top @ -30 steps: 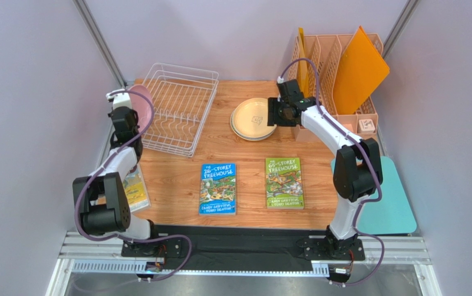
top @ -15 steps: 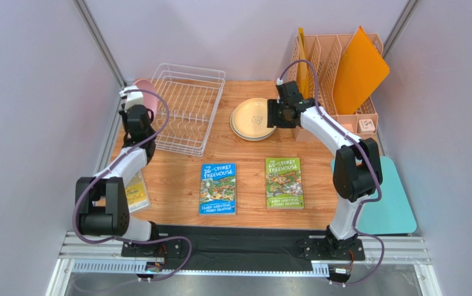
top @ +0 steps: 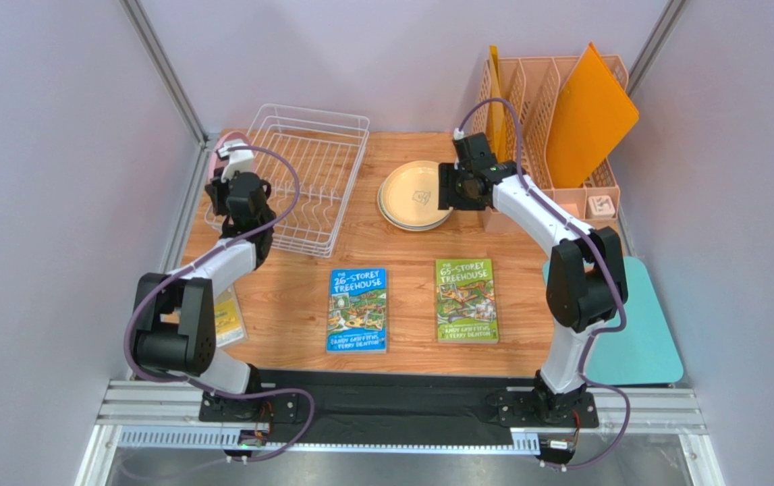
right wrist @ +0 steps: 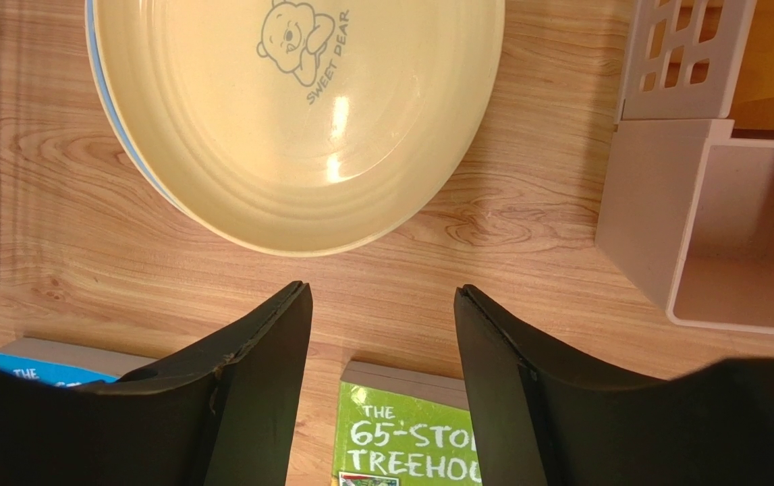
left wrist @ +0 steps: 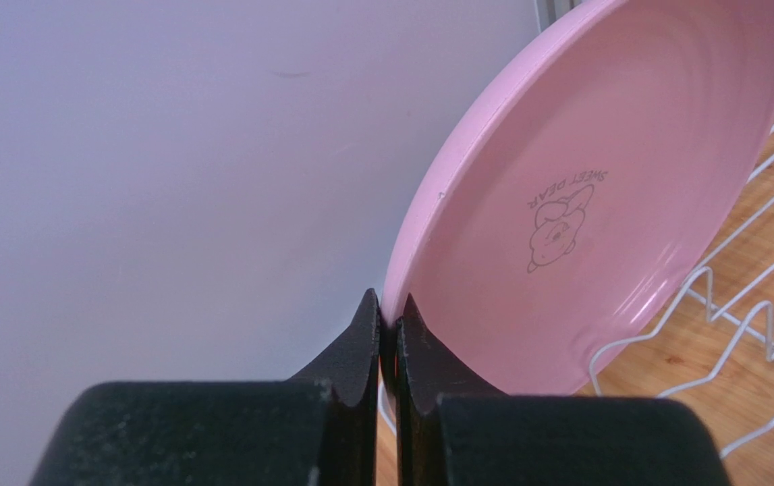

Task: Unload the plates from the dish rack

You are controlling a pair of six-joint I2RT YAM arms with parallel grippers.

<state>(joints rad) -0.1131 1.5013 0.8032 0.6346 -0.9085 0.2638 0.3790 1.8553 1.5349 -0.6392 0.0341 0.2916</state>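
In the left wrist view, your left fingers (left wrist: pixel 389 322) are clenched on the rim of the pink plate (left wrist: pixel 583 223). The plate stands on edge, tilted, with its printed face turned toward the camera. The white wire rack (left wrist: pixel 756 304) shows at the right, over the wooden tabletop (left wrist: pixel 766 430). A pale wall (left wrist: pixel 158 152) fills the left half of the picture.

In the right wrist view, your right fingers (right wrist: pixel 381 299) are spread apart and grasp nothing. They hover over bare wood. Just beyond them a cream plate (right wrist: pixel 289 122) with a bear print lies flat. The rim of a blue plate (right wrist: pixel 117 147) peeks out from under its left edge. The green book (right wrist: pixel 411 440) lies under the fingers, a corner of the blue book (right wrist: pixel 46 365) is at the lower left, and the peach organizer (right wrist: pixel 725 223) stands to the right.

From above, your left arm reaches to the left side of the rack. The pink plate is mostly hidden behind the wrist, with only a sliver showing near the rack's far left corner. The stack of plates lies on the tabletop between the rack and the organizer, with your right fingers just beside its right edge. The two books lie side by side nearer the arm bases.
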